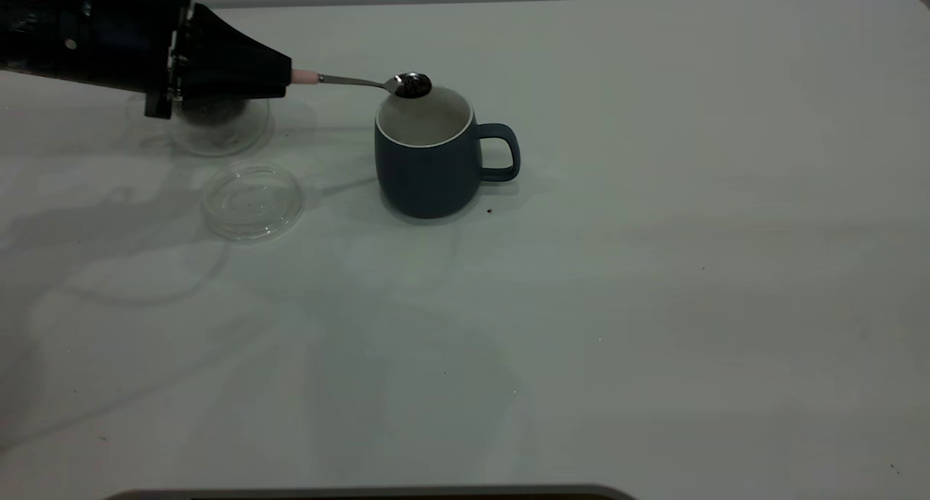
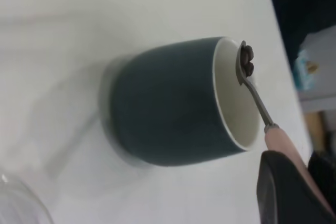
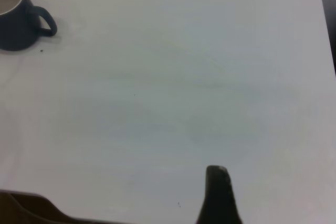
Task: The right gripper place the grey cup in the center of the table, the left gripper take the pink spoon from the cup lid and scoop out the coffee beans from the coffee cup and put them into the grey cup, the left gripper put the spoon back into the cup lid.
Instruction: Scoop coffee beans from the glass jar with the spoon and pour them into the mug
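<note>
The grey cup [image 1: 429, 166] [image 2: 163, 108] stands upright near the table's [image 1: 654, 304] middle, handle toward the right. My left gripper [image 1: 287, 75] [image 2: 294, 158] is shut on the pale handle of the pink spoon [image 1: 356, 81] [image 2: 257, 98]. The spoon lies level, its bowl just above the cup's far rim. A few coffee beans [image 1: 413, 86] [image 2: 248, 60] rest in the bowl. The clear coffee cup [image 1: 218, 126] sits partly hidden behind the left gripper. The cup lid [image 1: 251, 200] lies bare in front of it. My right gripper [image 3: 217, 174] hangs far off to the cup's right.
A small dark speck [image 1: 490, 211] [image 3: 41, 51] lies on the table beside the grey cup's base. The grey cup [image 3: 16, 22] shows far off in the right wrist view. A dark strip [image 1: 363, 494] runs along the table's near edge.
</note>
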You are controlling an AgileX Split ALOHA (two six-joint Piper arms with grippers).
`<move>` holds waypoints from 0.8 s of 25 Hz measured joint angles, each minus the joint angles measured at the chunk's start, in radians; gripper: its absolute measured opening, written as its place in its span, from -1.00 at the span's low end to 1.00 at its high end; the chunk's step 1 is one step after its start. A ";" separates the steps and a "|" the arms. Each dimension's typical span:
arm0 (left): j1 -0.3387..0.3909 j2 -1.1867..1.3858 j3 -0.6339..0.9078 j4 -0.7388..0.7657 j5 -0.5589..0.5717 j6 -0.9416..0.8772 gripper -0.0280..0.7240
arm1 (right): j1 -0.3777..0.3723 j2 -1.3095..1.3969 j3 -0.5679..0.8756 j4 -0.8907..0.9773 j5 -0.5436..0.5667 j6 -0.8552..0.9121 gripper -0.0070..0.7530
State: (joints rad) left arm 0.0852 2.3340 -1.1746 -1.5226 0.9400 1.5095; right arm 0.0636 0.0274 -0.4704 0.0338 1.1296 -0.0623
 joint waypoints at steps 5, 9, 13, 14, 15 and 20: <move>-0.037 0.000 0.000 -0.019 -0.036 0.228 -0.60 | 0.000 0.000 0.000 0.000 0.000 0.000 0.57; -0.052 0.000 0.000 -0.029 -0.047 0.374 -0.60 | 0.000 0.000 0.000 0.000 0.000 0.000 0.57; -0.053 0.000 0.000 -0.029 -0.051 0.401 -0.60 | 0.000 0.000 0.000 0.000 0.000 0.000 0.57; -0.053 0.000 0.000 -0.029 -0.048 0.391 -0.60 | 0.000 0.000 0.000 0.000 0.000 0.000 0.57; -0.053 0.000 0.000 -0.029 -0.038 0.371 -0.60 | 0.000 0.000 0.000 0.000 0.000 0.000 0.57; -0.004 -0.019 0.004 -0.009 0.032 0.237 -0.60 | 0.000 0.000 0.000 0.000 0.000 -0.001 0.57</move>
State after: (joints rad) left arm 0.0812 2.3153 -1.1710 -1.5316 0.9725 1.7462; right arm 0.0636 0.0274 -0.4704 0.0338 1.1296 -0.0633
